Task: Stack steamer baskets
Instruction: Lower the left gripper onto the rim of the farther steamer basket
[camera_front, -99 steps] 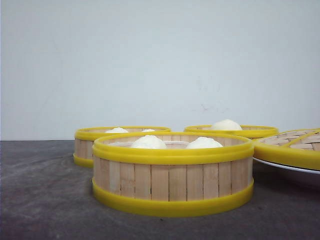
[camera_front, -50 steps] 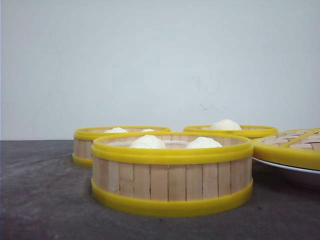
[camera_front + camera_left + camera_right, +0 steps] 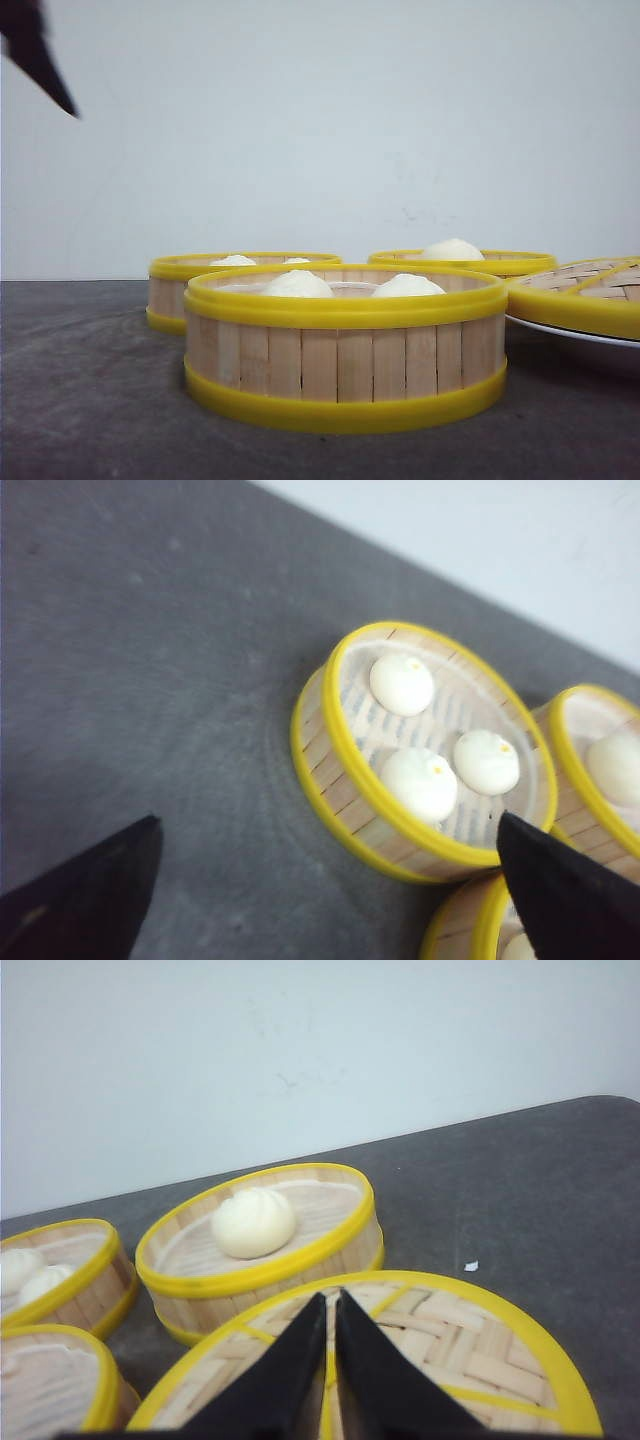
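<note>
Lab-like setup, bare white wall (image 3: 320, 120), grey tabletop (image 3: 90, 400)

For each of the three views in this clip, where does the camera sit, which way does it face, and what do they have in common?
Front view: low at table height, facing forward to the wall across the near steamer basket; a dark tip of the left gripper shows top left.
Left wrist view: above the table, looking down on the three-bun basket; both dark fingers show, spread wide.
Right wrist view: over the woven lid, facing the wall; right gripper fingers nearly together.
Shared: the one-bun basket appears in the right wrist and front views.
</note>
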Motion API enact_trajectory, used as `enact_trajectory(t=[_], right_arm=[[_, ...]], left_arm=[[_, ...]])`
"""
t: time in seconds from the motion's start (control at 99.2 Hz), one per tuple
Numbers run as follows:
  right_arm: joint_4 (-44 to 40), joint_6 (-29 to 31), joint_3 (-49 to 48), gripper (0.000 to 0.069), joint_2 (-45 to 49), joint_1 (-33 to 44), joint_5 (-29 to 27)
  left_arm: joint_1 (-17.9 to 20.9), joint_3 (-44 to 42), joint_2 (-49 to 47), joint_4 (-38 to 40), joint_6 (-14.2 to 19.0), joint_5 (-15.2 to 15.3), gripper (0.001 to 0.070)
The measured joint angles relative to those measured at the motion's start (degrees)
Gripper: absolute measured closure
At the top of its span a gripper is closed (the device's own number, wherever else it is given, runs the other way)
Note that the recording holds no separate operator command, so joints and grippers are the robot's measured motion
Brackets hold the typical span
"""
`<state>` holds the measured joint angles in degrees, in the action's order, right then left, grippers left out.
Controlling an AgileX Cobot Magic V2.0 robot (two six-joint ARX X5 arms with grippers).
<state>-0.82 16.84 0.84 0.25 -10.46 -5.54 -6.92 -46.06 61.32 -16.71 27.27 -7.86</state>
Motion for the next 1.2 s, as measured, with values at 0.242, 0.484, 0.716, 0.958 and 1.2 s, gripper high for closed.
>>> enact_trajectory(t=[0.242,0.484,0.716,0.958,1.2], right_arm=[[-1.8,0.1,0.0,0.068,0.0,0.0,0.0],[-2.1,0.1,0.0,0.068,0.0,0.0,0.0],[-4.6,0.1,0.0,0.068,0.0,0.0,0.0],[-4.7,0.1,0.0,0.068,0.0,0.0,0.0],[-4.7,0.1,0.0,0.068,0.0,0.0,0.0]], left_arm=[[0.7,-30.7,30.1,-25.9,0.3,-6.0,0.011],[-1.0,-51.8,44.0,-33.3,-3.3,-5.6,0.0285],[-1.4,-61.8,54.9,-39.3,-3.8,-5.2,0.0309],[-1.3,-65.4,62.2,-44.3,-4.3,-4.1,0.0201],[-1.9,-65.9,64.0,-43.9,-6.1,-0.9,0.0198]])
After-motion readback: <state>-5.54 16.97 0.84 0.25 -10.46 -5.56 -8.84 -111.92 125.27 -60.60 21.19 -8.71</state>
